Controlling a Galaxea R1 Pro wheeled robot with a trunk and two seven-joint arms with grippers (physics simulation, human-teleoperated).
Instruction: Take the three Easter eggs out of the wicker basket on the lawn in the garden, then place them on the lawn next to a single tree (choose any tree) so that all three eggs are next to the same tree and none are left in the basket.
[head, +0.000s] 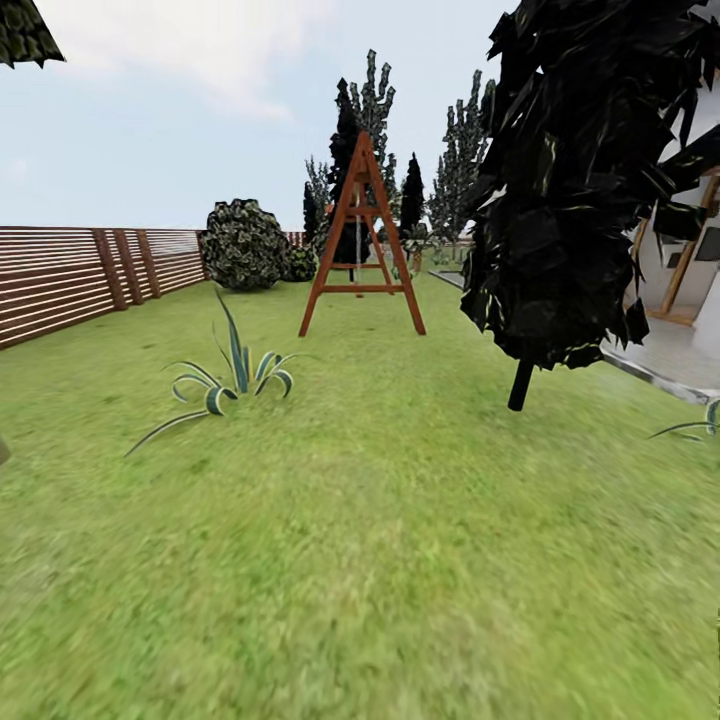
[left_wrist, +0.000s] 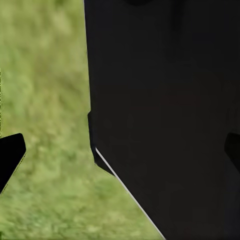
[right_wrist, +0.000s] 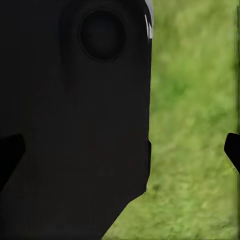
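Lawn (head: 380, 560): mottled green grass, blurred in the head view's lower half, reaching from the bottom edge back to the fence and shrubs.
Tree (head: 590, 170): head view, right of centre; dark blocky crown of flat, pale-edged leaves on a thin dark trunk that meets the grass at mid-right.
Garden surroundings, head view: brown slatted wooden fence (head: 80, 275) along the left edge; a rounded speckled shrub (head: 245, 243) at its far end; a red-brown wooden A-frame (head: 362, 240) standing on the grass at centre; narrow dark cypresses (head: 410, 195) behind it.
Spiky plant (head: 232, 380): left of centre, striped green-and-white blades arching off the grass, well apart from the tree.
Right edge, head view: pale building wall with a timber post (head: 690, 250) and grey paving (head: 670, 355) beside the lawn, partly hidden by the tree crown.
Writing: none can be read.
Left gripper (left_wrist: 125, 150): left wrist view; black fingertips (left_wrist: 11, 155) at opposite edges of the frame, spread wide apart, nothing between them but the robot's own body.
Left wrist obstruction: a flat matte black robot body panel (left_wrist: 170, 120) covers the right side; blurred grass on the left.
Right gripper (right_wrist: 122, 150): right wrist view; fingers (right_wrist: 10, 157) likewise at the frame's two edges, released and holding nothing.
Right wrist obstruction: black robot housing (right_wrist: 75, 125) with a round recess at upper left; grass on the right side.
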